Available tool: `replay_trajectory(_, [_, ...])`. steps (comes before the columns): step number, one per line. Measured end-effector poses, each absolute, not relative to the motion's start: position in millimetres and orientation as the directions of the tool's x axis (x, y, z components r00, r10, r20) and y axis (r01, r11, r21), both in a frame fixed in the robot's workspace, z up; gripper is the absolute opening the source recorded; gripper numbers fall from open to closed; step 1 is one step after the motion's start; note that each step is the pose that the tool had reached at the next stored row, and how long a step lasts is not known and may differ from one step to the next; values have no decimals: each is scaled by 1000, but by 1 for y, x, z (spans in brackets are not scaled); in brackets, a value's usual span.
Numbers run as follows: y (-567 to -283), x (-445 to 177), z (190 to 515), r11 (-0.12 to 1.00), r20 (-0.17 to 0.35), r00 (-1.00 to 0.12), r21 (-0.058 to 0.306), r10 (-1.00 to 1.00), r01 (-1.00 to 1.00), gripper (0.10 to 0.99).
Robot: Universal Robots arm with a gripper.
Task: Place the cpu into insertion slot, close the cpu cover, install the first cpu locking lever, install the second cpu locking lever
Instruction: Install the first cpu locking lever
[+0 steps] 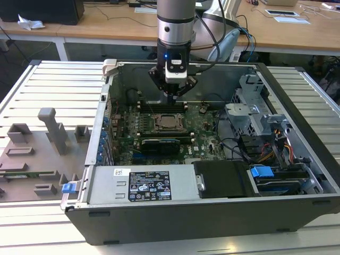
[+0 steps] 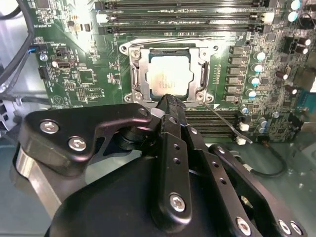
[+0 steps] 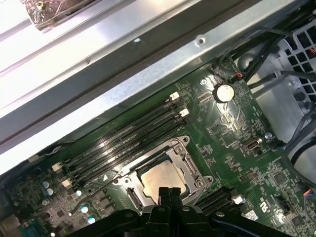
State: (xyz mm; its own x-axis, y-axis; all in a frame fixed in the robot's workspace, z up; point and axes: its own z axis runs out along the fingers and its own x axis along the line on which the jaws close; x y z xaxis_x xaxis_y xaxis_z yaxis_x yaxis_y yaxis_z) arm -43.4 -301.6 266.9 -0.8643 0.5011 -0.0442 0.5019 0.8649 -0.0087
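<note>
Here the gripper (image 1: pixel 172 97) hangs inside the open computer case (image 1: pixel 212 226), in the upper middle of the exterior view, and points straight down over the green motherboard (image 1: pixel 204 133). Its two fingers (image 2: pixel 173 128) are clenched together, tip against tip, and nothing is between them. In both wrist views the tip stands over one edge of the insertion slot (image 2: pixel 126 49). Whether it touches the metal there, I cannot tell.

The cpu (image 2: pixel 168 79) lies already inside the insertion slot, flat, with its pale silvery top facing up. The cpu cover (image 2: pixel 138 81) is folded down over it, and the chip shows through the cut-out centre of the cover. In the exterior view the slot sits near the middle of the board, just below the gripper in the picture. In the second wrist view a thin wire lever (image 2: pixel 228 124) goes out obliquely from one corner of the slot and crosses the black memory slots (image 2: pixel 207 118) beside it, so it does not lie along the rim.

In the exterior view a long black card (image 1: pixel 159 144) lies just below the slot in the picture, and a silvery power supply (image 1: pixel 143 186) with a label is in the lower middle. The case stands on a slatted metal counter (image 1: pixel 53 85), with grey holders (image 1: pixel 53 127) at the exterior view's left.
</note>
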Motion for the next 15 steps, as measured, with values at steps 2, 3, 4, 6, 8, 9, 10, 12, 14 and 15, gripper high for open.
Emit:
replay_trajectory(2, [-302,-43,267,880,-44,-879,-9,474,475,106])
replay_trajectory(3, [-302,-43,267,885,-44,-884,-9,466,466,106])
replay_trajectory(4, [-302,-43,267,890,-44,-890,-9,454,455,106])
replay_trajectory(6, [-302,-43,267,901,-44,-900,-9,433,434,106])
replay_trajectory(8, [-302,-43,267,911,-44,-910,-9,412,413,106])
replay_trajectory(9, [-302,-43,267,915,-44,-914,-9,403,403,106])
replay_trajectory(10, [-302,-43,267,919,-44,-918,-9,393,394,106])
replay_trajectory(12, [-302,-43,267,928,-44,-927,-9,373,374,106])
replay_trajectory(14, [-302,-43,267,936,-44,-936,-9,350,351,106])
replay_trajectory(15, [-302,-43,267,940,-44,-939,-9,341,342,106])
